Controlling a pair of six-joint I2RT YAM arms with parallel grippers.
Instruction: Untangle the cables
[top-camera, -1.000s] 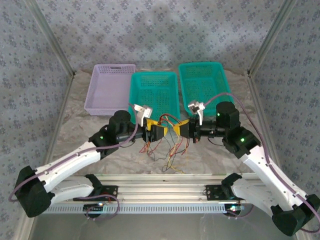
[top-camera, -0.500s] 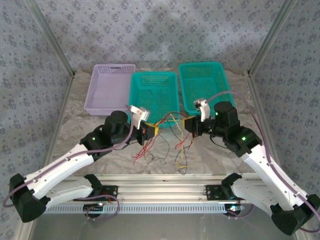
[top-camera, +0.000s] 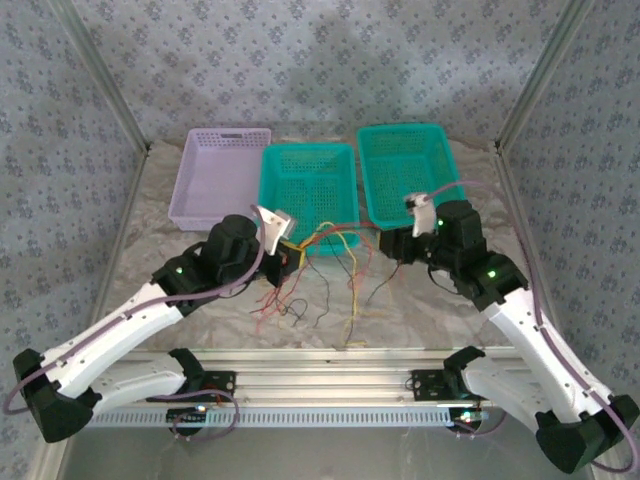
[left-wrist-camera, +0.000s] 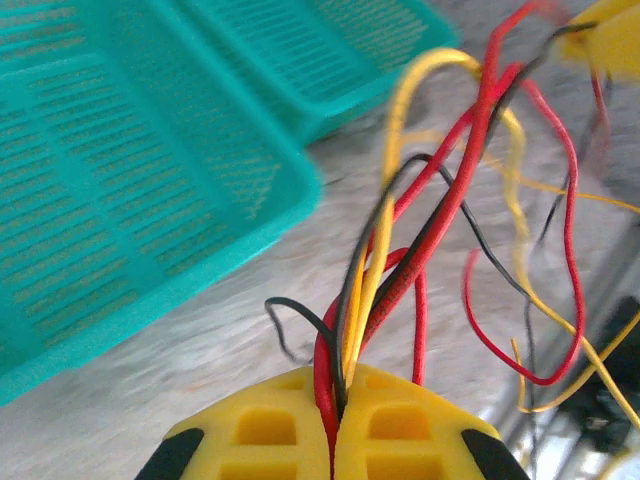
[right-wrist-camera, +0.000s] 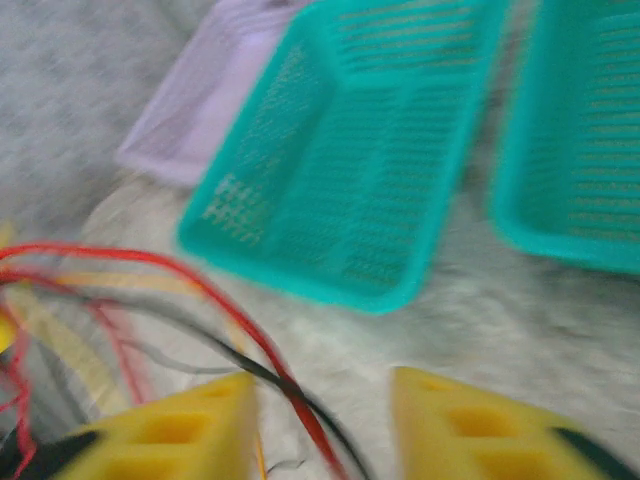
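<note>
The cables (top-camera: 335, 245) are a bunch of thin red, yellow and black wires strung above the table between my two grippers, their loose ends trailing toward the near edge. My left gripper (top-camera: 290, 258) is shut on one end of the bunch. In the left wrist view the yellow fingers (left-wrist-camera: 400, 430) pinch red, yellow and black cables (left-wrist-camera: 440, 200) that fan upward. My right gripper (top-camera: 390, 243) is open. In the right wrist view a red and a black cable (right-wrist-camera: 241, 321) run loosely between its spread fingers (right-wrist-camera: 170, 430).
Three baskets stand at the back: a lavender one (top-camera: 180, 190) on the left, a teal one (top-camera: 266, 190) in the middle and a second teal one (top-camera: 445, 165) on the right. Crumpled pale cloth (top-camera: 430, 310) covers the table. Patterned walls close in both sides.
My left gripper closed on the cables and drew back to the left. My right gripper moved right and opened, letting go of the bunch. The wires now spread wider between the arms.
</note>
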